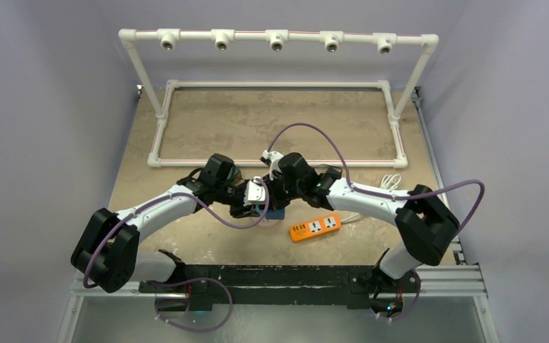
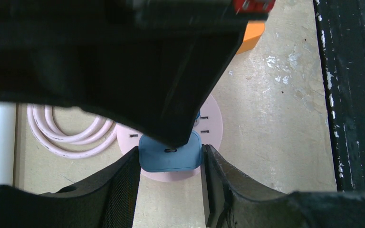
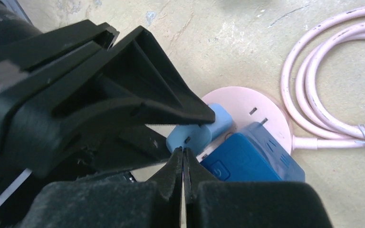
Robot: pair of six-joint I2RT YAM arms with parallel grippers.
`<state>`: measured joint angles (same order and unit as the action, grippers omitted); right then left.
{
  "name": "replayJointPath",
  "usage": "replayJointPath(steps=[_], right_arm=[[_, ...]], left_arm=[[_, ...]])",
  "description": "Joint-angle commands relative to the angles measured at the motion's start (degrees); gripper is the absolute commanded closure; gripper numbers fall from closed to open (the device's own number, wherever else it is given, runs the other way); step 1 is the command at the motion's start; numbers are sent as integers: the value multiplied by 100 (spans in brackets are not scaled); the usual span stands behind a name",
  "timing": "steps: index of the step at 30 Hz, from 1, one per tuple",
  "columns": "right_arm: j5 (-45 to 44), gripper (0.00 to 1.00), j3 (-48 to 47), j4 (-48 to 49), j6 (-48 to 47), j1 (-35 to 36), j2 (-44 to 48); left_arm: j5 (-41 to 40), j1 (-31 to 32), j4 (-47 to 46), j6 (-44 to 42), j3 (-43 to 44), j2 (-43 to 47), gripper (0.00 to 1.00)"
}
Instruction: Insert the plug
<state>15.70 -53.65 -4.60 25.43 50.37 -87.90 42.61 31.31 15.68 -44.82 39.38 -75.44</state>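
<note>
The left gripper (image 2: 170,164) has its jaws grasping the plug (image 3: 197,134), which sits on the pink socket (image 3: 261,107). The right gripper (image 3: 183,159), jaws clenched, touches it. Insertion looks nearly done, though full seating is unclear.

— What's the bench (image 1: 207,128) like?

— Mottled tan and scuffed. A white pipe frame (image 1: 279,84) stands on the far half, its rectangular base flat on the surface.

— And nearer?

— An orange power strip (image 1: 315,227) lies angled, right of centre, with a white cable (image 1: 392,181) looped just beyond it to the right. Left of the strip sits a round pink socket hub (image 3: 261,107), its pink cord (image 3: 323,85) coiled beside it.
</note>
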Motion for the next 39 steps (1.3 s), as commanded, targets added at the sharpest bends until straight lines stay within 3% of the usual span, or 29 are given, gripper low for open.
replayJointPath(steps=[1,15,29,39], right_arm=[[259,100,-375,223,-91,34,-179],[49,100,-823,-496,-341,34,-417],[-292,100,-1205,-1089,-635,34,-561],[-260,100,-1409,-1030,-583,34,-645]], left_arm=[[-72,6,353,-429,-38,-263,57],[232,-291,964,-604,304,-785,55],[336,-438,1008,-661,393,-1029,52],[327,-433,1011,-710,549,-1104,52]])
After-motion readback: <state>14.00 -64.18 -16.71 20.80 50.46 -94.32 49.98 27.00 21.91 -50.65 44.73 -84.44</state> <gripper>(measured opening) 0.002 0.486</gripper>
